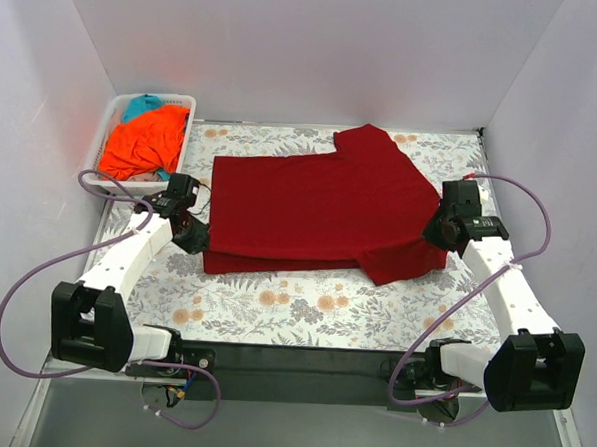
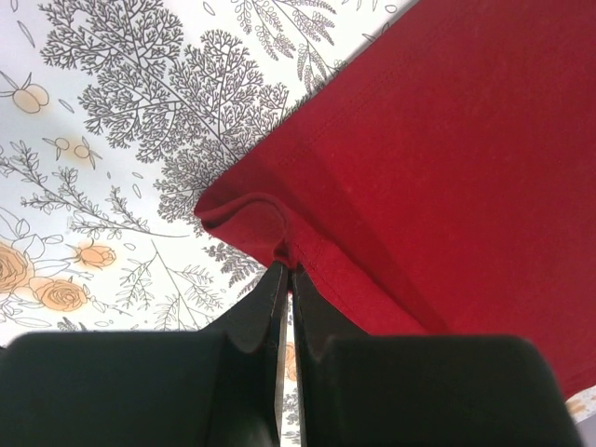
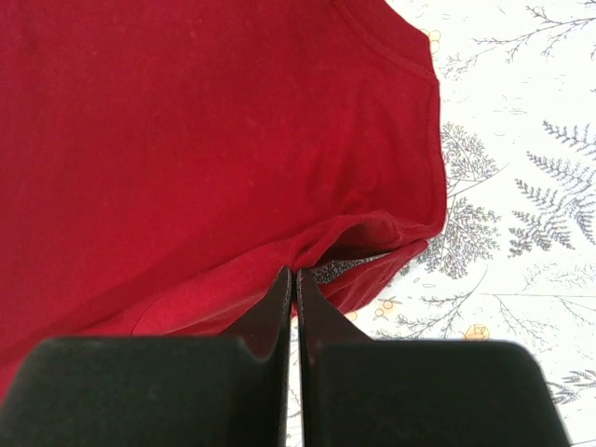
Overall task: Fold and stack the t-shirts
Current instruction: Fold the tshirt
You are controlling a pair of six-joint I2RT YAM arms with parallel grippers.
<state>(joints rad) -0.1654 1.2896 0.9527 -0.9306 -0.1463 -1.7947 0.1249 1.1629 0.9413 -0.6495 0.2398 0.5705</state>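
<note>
Shirt (image 1: 319, 210) lies pinched between left gripper (image 2: 287, 270) and right gripper (image 3: 295, 273).

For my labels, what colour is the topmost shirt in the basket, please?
The shirt is bright orange, clearest in the top external view.

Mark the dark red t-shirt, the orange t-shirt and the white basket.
dark red t-shirt (image 1: 320, 200): top external view, middle of its body.
orange t-shirt (image 1: 142, 143): top external view, bunched cloth in the basket.
white basket (image 1: 102, 133): top external view, its left wall.
</note>
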